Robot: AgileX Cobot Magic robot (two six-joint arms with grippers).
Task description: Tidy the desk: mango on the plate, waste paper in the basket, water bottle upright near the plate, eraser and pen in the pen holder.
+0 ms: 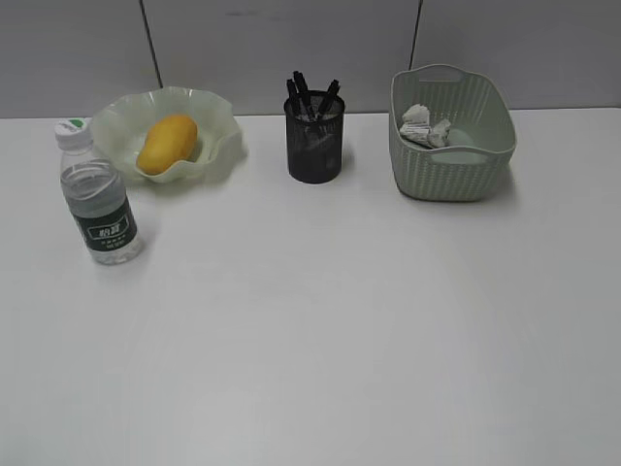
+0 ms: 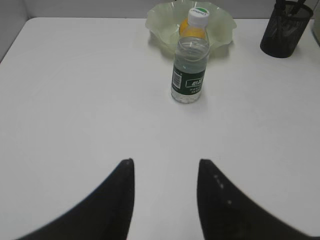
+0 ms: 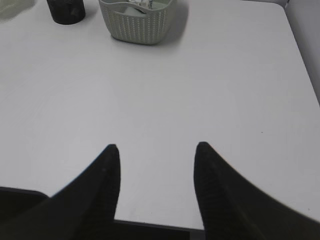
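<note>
Left pincer is seen parted with nothing between the jaws, hung over bare counter. Same deal with the right pincer: parted, nothing held, near the counter's front edge.

Moving outward from the left pincer, the water bottle is found at 12 o'clock, upright, cap on, just in front of the plate. The mango is lying in that plate. From the right pincer, the basket is at about 11 o'clock, well off, with the waste paper inside. The pen holder sits between plate and basket, pens sticking out; the eraser can't be made out through the mesh.

Honestly, the tidy looks basically done. What's probably left is backing off, so both arms are best kept high and pulled straight away, so the bottle isn't clipped.
</note>
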